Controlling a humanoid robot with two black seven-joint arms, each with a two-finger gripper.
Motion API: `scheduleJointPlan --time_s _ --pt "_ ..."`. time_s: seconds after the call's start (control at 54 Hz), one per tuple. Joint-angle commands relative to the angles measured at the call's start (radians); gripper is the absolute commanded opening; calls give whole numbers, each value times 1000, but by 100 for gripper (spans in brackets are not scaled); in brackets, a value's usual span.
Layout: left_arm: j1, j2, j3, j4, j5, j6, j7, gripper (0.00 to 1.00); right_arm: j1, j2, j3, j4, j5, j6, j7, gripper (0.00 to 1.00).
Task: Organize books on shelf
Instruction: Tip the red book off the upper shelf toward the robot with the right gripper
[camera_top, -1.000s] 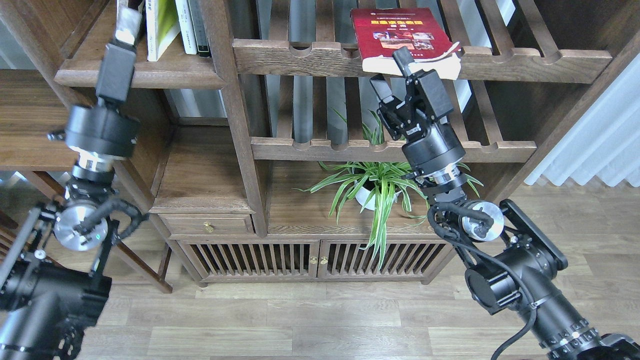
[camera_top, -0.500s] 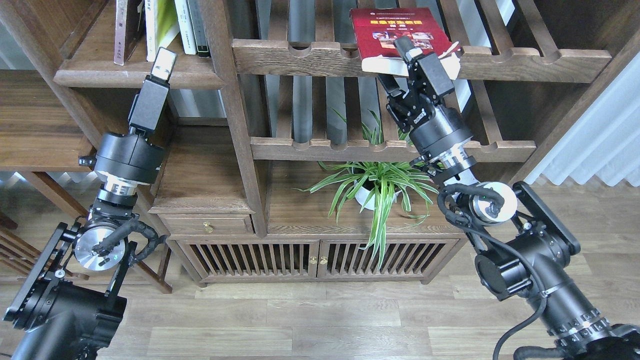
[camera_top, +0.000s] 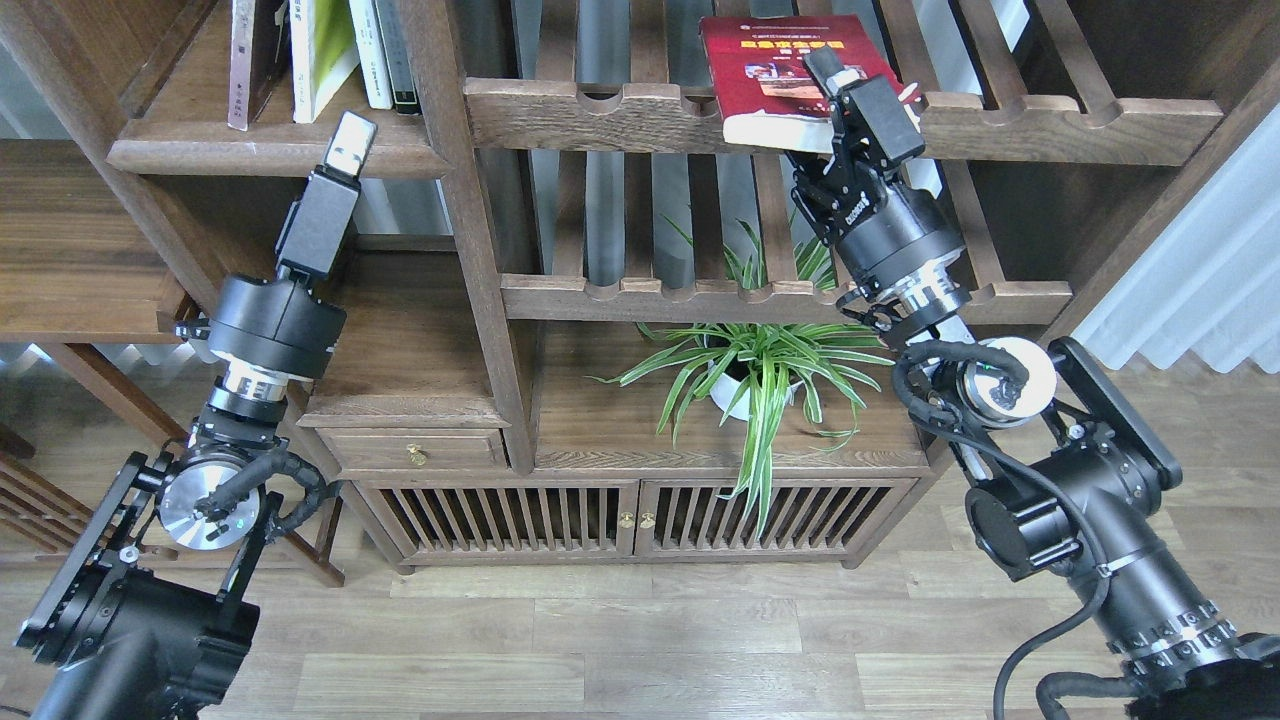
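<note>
The red book (camera_top: 775, 60) lies flat on the upper slatted rack, its page edge jutting over the notched front rail. My right gripper (camera_top: 814, 116) is open, one finger on the cover and the other under the book's front edge. The dark maroon book (camera_top: 240, 60) and the yellow-green book (camera_top: 322, 50) stand upright on the solid brown shelf (camera_top: 240, 152) at the upper left, beside slim white and dark volumes (camera_top: 385, 55). My left gripper (camera_top: 351, 142) hangs just in front of that shelf's edge, holding nothing; its fingers cannot be told apart.
A spider plant in a white pot (camera_top: 745, 385) stands on the cabinet top below my right arm. A thick upright post (camera_top: 465, 240) divides the shelf from the racks. A lower slatted rack (camera_top: 690, 297) sits just under my right wrist. White curtains (camera_top: 1200, 270) hang at the right.
My left gripper has drawn back from the maroon book, down and to the right, to the shelf's front edge. My right gripper has closed in on the red book's front edge.
</note>
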Motion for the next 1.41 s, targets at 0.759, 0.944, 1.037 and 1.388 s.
scheduleJointPlan --time_s 0.759,0.944,1.037,1.388 --pt "17 0 22 0 0 0 6 92 -5 -45 3 14 0 -66 64 25" --pt "56 0 24 0 0 0 6 92 -18 -34 2 11 0 35 92 6" --pt "65 0 25 5 -3 0 5 92 -26 -31 0 13 2 62 92 6" --pt "135 0 79 14 -17 0 3 92 -101 4 -29 40 14 308 81 4"
